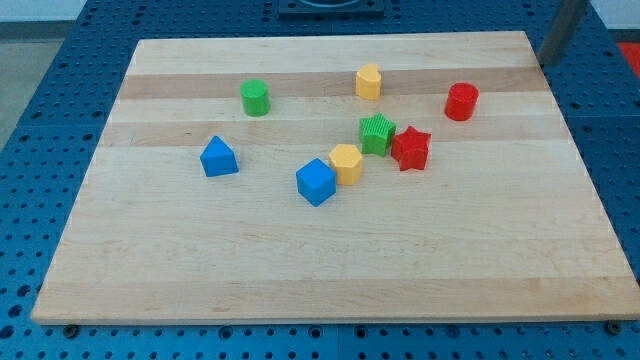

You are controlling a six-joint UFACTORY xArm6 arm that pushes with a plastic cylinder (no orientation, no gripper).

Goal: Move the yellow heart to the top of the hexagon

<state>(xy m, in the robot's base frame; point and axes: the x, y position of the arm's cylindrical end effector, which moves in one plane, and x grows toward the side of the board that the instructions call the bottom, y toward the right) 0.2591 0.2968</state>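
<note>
The yellow heart [369, 81] stands near the view's top, right of centre on the wooden board [320, 270]. The yellow hexagon [346, 162] sits lower, near the board's middle, touching a blue cube [316, 181] at its lower left. A green star-like block [377, 134] lies between heart and hexagon, just up and right of the hexagon. My tip [547, 63] is at the board's top right corner, far right of the heart and touching no block.
A red star [410, 148] sits against the green star's right side. A red cylinder [461, 101] is at the right, a green cylinder [255, 97] at the upper left, and a blue triangular block [218, 157] at the left. A blue pegboard surrounds the board.
</note>
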